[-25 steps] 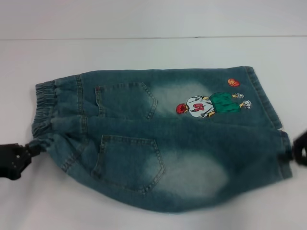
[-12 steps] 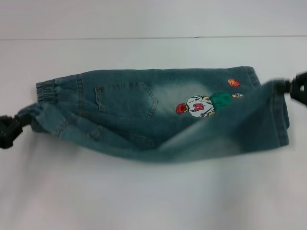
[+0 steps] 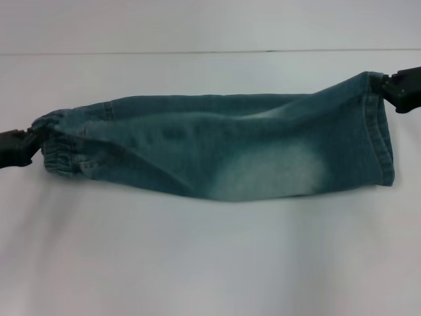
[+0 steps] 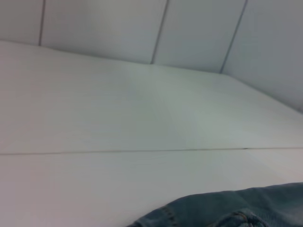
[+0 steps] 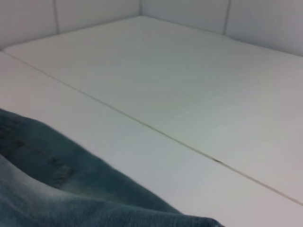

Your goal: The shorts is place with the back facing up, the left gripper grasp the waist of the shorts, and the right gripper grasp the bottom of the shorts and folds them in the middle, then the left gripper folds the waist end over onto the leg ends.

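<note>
Since half a second before, both grippers had carried the near half of the shorts (image 3: 217, 148) up and over toward twelve o'clock, hiding the pockets and the printed figure and leaving a long folded band across the middle of the counter (image 3: 210, 263). Left gripper (image 3: 27, 141) sat at nine o'clock with jaws clenched on the waist, right gripper (image 3: 389, 89) at two o'clock with jaws clenched on the leg hem. Judging by the hem held higher than the waist, the fold could land skewed or sag open once released, since the denim hung slack between the grips.
</note>
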You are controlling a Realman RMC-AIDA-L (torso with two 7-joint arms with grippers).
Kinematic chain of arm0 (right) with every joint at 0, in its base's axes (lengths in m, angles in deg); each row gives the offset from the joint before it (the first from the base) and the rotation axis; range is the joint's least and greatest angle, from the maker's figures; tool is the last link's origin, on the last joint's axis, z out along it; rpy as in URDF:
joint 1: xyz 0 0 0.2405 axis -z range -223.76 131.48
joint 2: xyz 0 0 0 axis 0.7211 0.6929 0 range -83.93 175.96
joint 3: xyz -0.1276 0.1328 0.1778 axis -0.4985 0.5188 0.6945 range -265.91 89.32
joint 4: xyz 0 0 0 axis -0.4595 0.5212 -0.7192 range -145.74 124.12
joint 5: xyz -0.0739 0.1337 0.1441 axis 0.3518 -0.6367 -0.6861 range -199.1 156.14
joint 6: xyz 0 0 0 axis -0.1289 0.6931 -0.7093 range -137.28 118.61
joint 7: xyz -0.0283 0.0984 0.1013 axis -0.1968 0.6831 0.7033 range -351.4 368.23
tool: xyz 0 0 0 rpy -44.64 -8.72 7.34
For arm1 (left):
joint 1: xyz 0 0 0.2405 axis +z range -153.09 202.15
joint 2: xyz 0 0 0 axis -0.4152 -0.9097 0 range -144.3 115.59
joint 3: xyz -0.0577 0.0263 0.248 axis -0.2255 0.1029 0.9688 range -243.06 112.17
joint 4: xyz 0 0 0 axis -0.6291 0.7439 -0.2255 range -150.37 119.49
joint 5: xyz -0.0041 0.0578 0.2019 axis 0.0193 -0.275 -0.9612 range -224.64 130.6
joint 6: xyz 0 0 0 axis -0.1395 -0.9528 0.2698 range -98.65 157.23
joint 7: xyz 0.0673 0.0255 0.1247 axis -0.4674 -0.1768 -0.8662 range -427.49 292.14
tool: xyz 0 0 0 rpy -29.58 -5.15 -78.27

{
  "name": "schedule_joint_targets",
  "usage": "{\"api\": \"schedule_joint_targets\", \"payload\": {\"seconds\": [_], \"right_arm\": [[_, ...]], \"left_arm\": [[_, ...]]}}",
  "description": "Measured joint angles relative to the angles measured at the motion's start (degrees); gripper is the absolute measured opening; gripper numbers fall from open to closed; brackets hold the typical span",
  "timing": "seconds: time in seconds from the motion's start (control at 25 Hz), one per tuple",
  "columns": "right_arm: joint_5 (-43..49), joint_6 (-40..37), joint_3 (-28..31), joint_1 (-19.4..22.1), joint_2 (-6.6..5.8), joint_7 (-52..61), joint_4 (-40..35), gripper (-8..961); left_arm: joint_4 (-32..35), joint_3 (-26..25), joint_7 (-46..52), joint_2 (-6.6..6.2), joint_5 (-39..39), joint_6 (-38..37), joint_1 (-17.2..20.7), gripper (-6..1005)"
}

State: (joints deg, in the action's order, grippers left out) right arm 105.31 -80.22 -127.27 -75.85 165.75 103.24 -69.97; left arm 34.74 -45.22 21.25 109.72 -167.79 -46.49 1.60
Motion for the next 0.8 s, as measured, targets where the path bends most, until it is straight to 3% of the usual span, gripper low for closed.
{"api": "schedule_joint_targets", "payload": {"seconds": [0.4,0.8], "right_arm": [[-0.2,15.3,-5.0,-2.4,-0.03,-0.6,7.5,25],[-0.1,22.5,-10.5,-4.7,-0.03,-0.5,11.0,25]], "left_arm": [[-0.5,10.2,5.5,-0.02,-0.2,12.1,-1.4,54],[-0.5,15.6,7.4,-0.23,-0.8,17.8,-3.2,56]]}}
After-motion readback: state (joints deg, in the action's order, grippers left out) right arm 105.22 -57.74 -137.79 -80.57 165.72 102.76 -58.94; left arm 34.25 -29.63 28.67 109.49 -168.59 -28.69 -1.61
